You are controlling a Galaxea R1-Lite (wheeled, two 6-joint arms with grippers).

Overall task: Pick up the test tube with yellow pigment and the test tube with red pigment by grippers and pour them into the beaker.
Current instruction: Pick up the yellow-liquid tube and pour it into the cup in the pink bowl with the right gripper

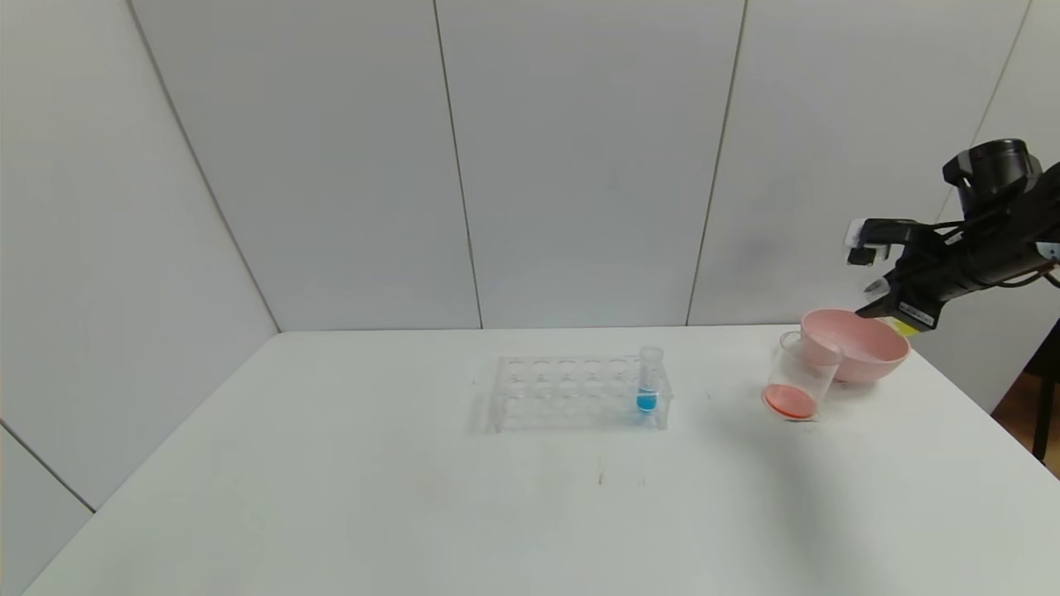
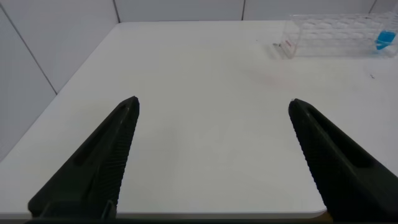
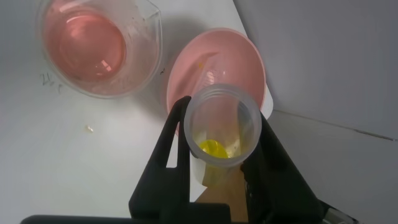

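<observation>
White tabletop noted: clear yellow-liquid test tube [image 3: 221, 127] is gripped by right gripper [image 3: 217, 158]; clear glass beaker [image 1: 795, 377] lies left, nearer. Left gripper [image 2: 214, 155] is held wide.

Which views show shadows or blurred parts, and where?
Head view: even soft light, a faint shadow on the white table below the clear glass beaker with red liquid. Right wrist view: the right gripper holds the clear test tube with yellow pigment, its rim close and soft. Left wrist view: left gripper fingers dark, near, slightly blurred.
</observation>
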